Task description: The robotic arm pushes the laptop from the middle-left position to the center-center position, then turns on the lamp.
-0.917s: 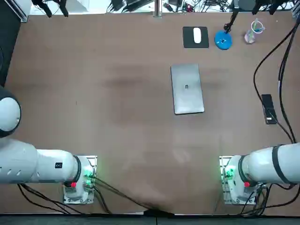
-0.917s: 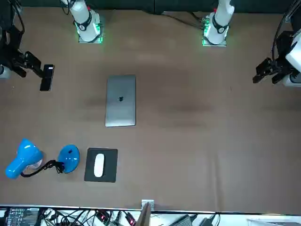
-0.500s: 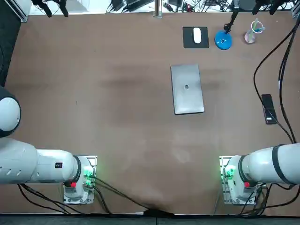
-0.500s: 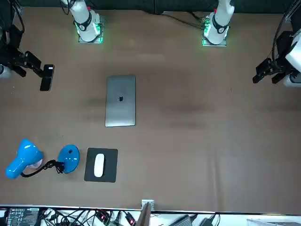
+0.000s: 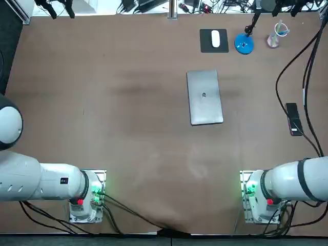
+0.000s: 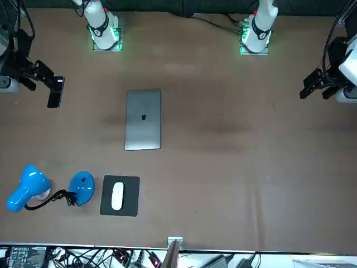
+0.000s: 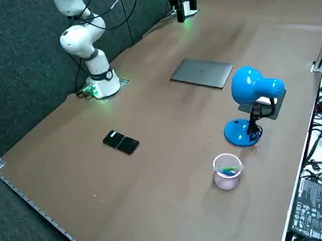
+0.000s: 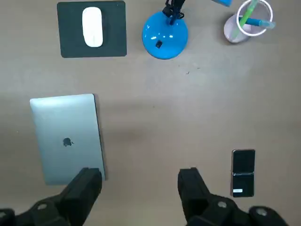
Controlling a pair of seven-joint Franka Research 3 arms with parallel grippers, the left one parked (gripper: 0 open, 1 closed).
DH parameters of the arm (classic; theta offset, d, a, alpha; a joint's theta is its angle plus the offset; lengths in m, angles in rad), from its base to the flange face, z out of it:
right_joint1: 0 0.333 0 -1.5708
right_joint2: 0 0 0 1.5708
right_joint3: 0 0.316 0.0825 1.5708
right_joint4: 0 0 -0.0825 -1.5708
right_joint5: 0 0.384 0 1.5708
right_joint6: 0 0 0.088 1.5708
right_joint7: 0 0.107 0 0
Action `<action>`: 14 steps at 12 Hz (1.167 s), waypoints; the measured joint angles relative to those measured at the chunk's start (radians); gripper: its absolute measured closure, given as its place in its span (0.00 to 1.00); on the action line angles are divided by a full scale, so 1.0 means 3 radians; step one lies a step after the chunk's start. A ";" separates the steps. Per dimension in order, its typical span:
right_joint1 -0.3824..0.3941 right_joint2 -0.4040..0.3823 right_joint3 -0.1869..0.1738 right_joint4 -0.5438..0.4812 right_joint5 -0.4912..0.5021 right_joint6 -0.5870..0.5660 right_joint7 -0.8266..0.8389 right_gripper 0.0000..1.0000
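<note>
Brown table (image 5: 102, 77) | I saw apple logo (image 8: 67, 142) on laptop (image 8: 52, 136) lid | right gripper (image 8: 138, 177) above table, jaws stood wide apart, empty.

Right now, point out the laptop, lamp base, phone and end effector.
laptop (image 5: 204, 97), top view, centre of closed lid.
lamp base (image 5: 244, 44), top view, middle of blue disc.
phone (image 5: 293, 119), top view, middle of its body.
right end effector (image 8: 138, 183), right wrist view, midway between open fingertips, high between laptop and phone.

Laptop (image 5: 205, 97) lid: smooth matt silver metal. Table (image 5: 128, 102): matt brown. Lamp (image 7: 251, 112): glossy blue plastic. Mouse (image 8: 92, 20): glossy white. Mouse pad (image 8: 113, 47): matt dark, maybe cloth. Phone (image 7: 121, 142): glossy black. Cup (image 7: 226, 171): translucent plastic. Right gripper (image 8: 140, 179), above table between laptop and phone, spread wide: matt black fingers (image 8: 190, 181).
</note>
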 joint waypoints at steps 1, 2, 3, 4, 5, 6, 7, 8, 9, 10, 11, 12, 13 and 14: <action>0.0009 0.0000 0.0005 0.0000 0.0000 -0.0001 0.0064 0.00; 0.0020 0.0000 0.0005 -0.0002 0.0000 -0.0001 0.0148 0.00; 0.0037 0.0003 0.0007 -0.0005 0.0002 -0.0002 0.0225 0.00; 0.0076 0.0012 0.0007 -0.0011 0.0008 -0.0002 0.0308 0.00; 0.0137 0.0032 0.0009 -0.0016 0.0014 0.0000 0.0430 0.00; 0.0216 0.0063 0.0011 -0.0021 0.0016 0.0005 0.0593 0.01; 0.0415 0.0159 0.0018 -0.0026 0.0019 0.0061 0.1000 0.10; 0.0517 0.0216 0.0025 -0.0033 0.0020 0.0120 0.1253 0.11; 0.0621 0.0269 0.0028 -0.0046 0.0020 0.0195 0.1527 0.12; 0.0727 0.0333 0.0031 -0.0059 0.0020 0.0268 0.1810 0.13; 0.0832 0.0396 0.0034 -0.0075 0.0020 0.0332 0.2087 0.13; 0.0931 0.0462 0.0036 -0.0091 0.0021 0.0396 0.2372 0.13; 0.1033 0.0532 0.0038 -0.0107 0.0021 0.0466 0.2669 0.13; 0.1138 0.0608 0.0039 -0.0118 0.0021 0.0539 0.2968 0.13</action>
